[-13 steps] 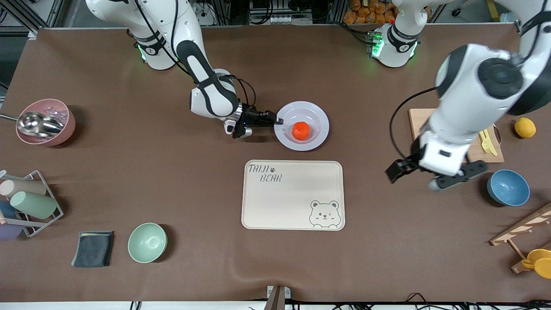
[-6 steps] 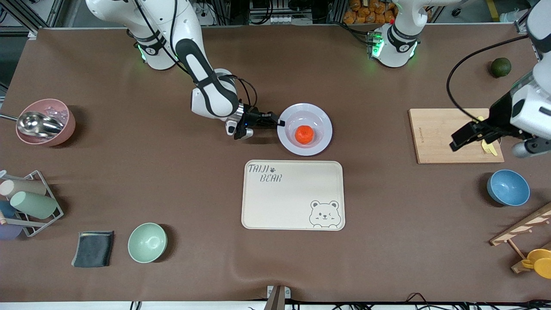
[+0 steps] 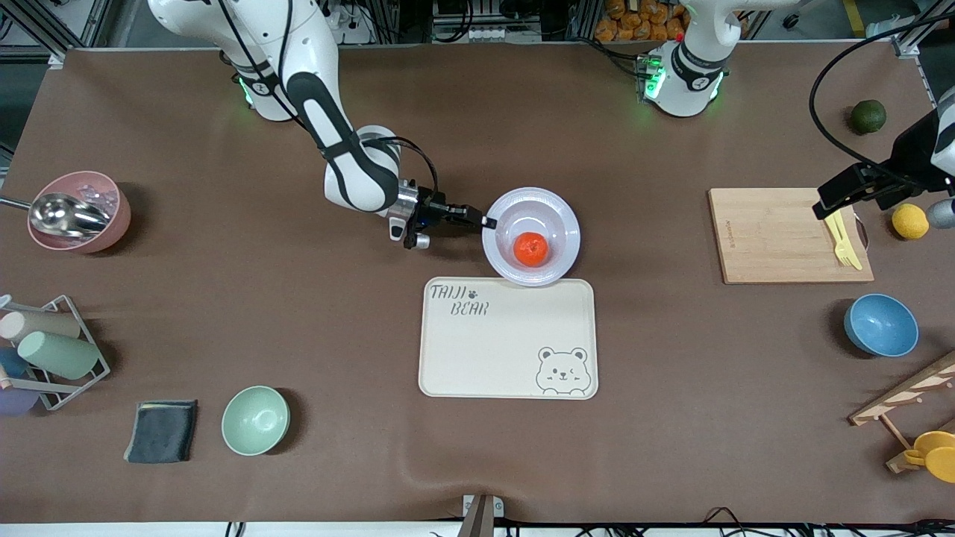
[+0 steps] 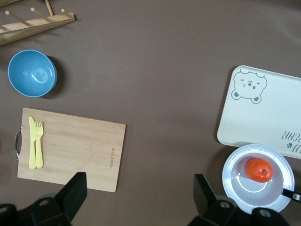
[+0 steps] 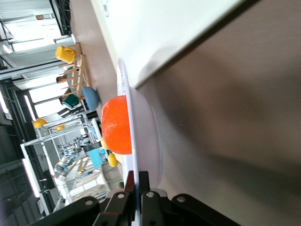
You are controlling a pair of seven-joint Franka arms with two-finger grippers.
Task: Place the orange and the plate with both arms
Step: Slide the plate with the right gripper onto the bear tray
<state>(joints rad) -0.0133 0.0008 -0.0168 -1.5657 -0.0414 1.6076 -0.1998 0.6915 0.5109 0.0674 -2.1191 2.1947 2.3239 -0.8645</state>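
Orange on plate, right claw clamping its rim, left claw open

Small round bright orange-red orange, dimpled skin, whole, sitting in the shallow well of the plate, slightly toward six o'clock of its centre. Round pale lavender-white glossy plate with wide rim, level and upright, raised just off the brown table, its six o'clock edge overlapping the upper edge of the cream bear-printed tray. Rim pinched at nine o'clock between the closed fingers of the right gripper. Same rim seen edge-on, clamped, in the right wrist view.
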